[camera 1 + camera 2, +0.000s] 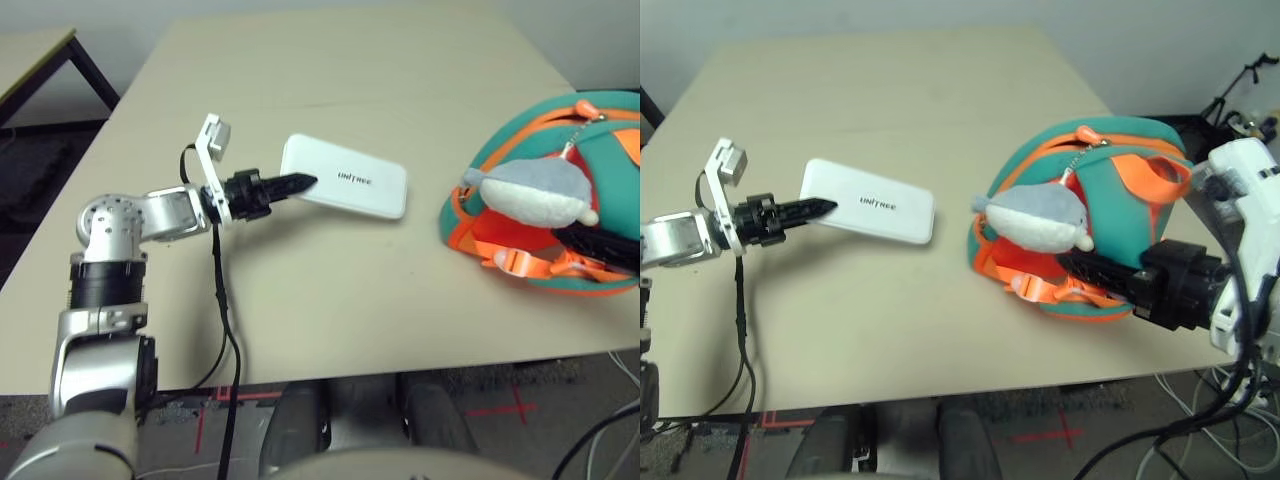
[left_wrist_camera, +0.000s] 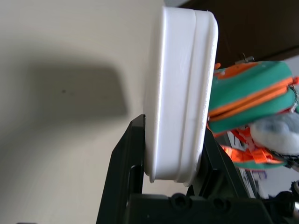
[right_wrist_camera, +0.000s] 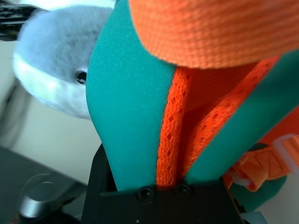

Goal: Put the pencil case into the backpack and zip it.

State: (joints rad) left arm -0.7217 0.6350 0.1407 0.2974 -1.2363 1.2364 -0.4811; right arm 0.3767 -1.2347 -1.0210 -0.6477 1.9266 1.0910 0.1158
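Grabbing stage for me: left end effector (image 1: 305, 183) is clamped on the pencil case (image 1: 345, 177), just above the counter (image 1: 330, 290). Right end effector (image 1: 1072, 261) pinches the backpack (image 1: 1110, 200)'s teal fabric. Inserting and zipping aren't done yet.

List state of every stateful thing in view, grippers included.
Flat white hard pencil case: held up off the table, outside the bag, one end between the left fingers.
Teal-green backpack with orange trim: lying on the table, fabric pinched by the right gripper.
Left gripper: shut on the pencil case.
Right gripper: shut on the backpack.
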